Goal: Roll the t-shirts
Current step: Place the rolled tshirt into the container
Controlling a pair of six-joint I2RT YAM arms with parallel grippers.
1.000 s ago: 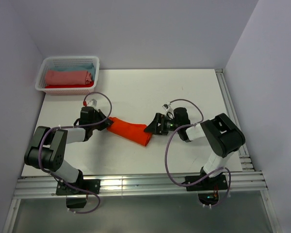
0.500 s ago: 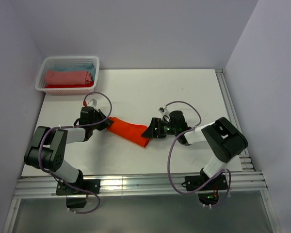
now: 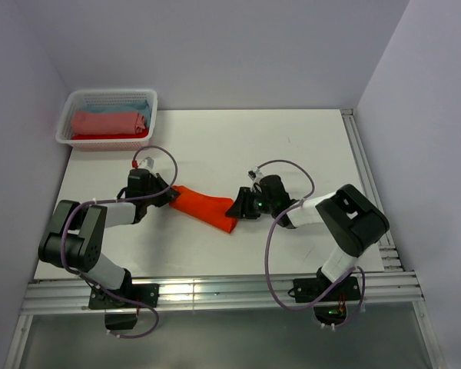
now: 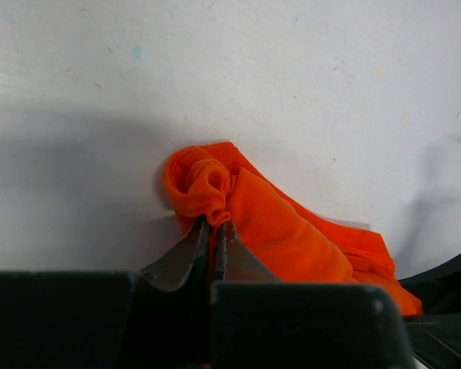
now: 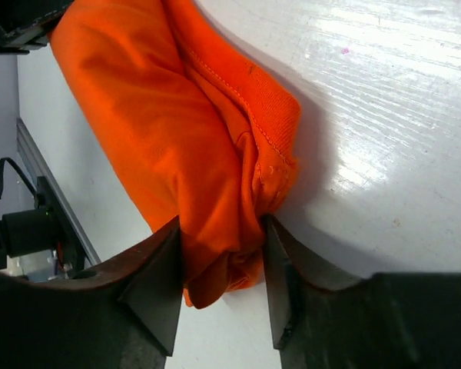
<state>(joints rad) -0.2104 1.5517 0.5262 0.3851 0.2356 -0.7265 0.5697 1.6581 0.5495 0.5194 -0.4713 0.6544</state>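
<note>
1. The left gripper (image 4: pixel 211 234) has its jaws almost together, pinching a thin fold at the bunched, curled end of the orange t-shirt (image 4: pixel 280 231), seen at the lower middle of the left wrist view.
2. The right gripper (image 5: pixel 221 231) stands about half open. Its two fingers press on either side of the opposite end of the shirt, and cloth bulges between them.
3. In the top view the orange t-shirt (image 3: pixel 203 206) lies as a long roll on the white table (image 3: pixel 292 146). It sits just left of the frame's centre and slopes from upper left down to lower right, with the left gripper (image 3: pixel 171 196) at its upper-left end and the right gripper (image 3: pixel 237 207) at its lower-right end.
4. Nothing lies between the two grippers but the shirt itself.
5. A white lattice basket (image 3: pixel 65 127) sits well apart in the upper left of the frame. It holds a salmon-pink roll (image 3: pixel 107 121), with light blue cloth (image 3: pixel 137 106) behind it and red cloth (image 3: pixel 100 137) at its front edge.
6. Purple cables (image 3: pixel 270 254) loop beside both arms.
7. Both arms lie low and folded, forearms nearly level with the table. The left reaches rightward and the right reaches leftward, so the wrists face each other across the roll.
</note>
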